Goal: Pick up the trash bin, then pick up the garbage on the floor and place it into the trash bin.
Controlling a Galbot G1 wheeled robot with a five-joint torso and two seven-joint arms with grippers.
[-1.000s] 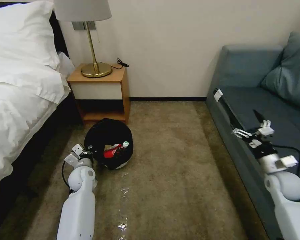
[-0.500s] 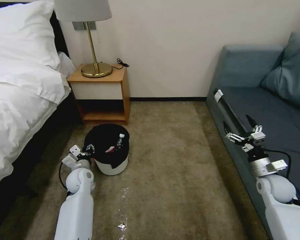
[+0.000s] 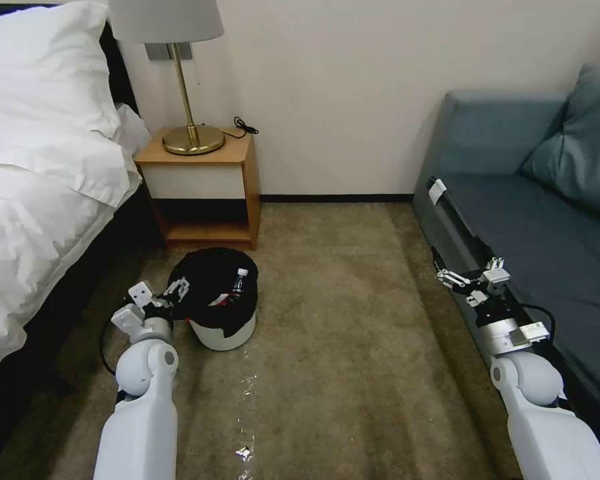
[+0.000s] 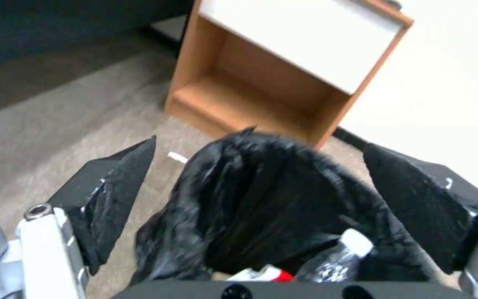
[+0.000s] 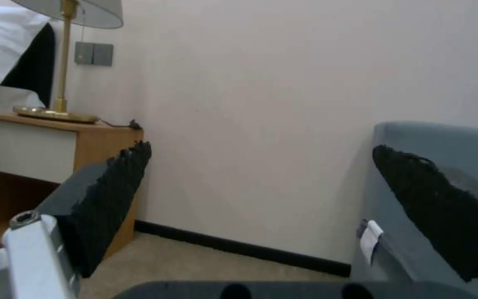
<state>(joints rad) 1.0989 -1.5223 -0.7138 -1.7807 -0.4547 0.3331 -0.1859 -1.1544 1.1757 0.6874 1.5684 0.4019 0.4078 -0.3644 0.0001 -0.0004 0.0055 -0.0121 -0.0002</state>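
1. The bin (image 3: 221,313) stands upright on the carpet (image 3: 353,347), at about 8 o'clock from the middle of the head view, just in front of the nightstand (image 3: 203,187) and between the bed (image 3: 40,200) and the sofa (image 3: 533,227).
2. A bottle (image 3: 239,283) and a red-and-white wrapper (image 4: 267,274) lie inside, on the black liner (image 4: 261,199). No other litter is clear on the carpet, apart from a shiny scrap (image 3: 245,453) at 6 o'clock that I cannot identify.
3. The left gripper (image 3: 173,293) sits at the bin's 9 o'clock rim. In the left wrist view its jaws are spread wide on either side of the liner and grip nothing.
4. The right gripper (image 3: 463,280) hangs at 3 o'clock, beside the sofa's front edge, jaws wide open and empty.
5. Handling, as a judgement: the bin looks light and thin-walled, so it should lift easily but tip if nudged. The liner is soft, crinkly and likely slippery, so a pinch on film alone could slide off.
6. The best hold seems to be over the rim, one jaw inside and one outside, squeezing wall and liner together, and keeping the bin level.
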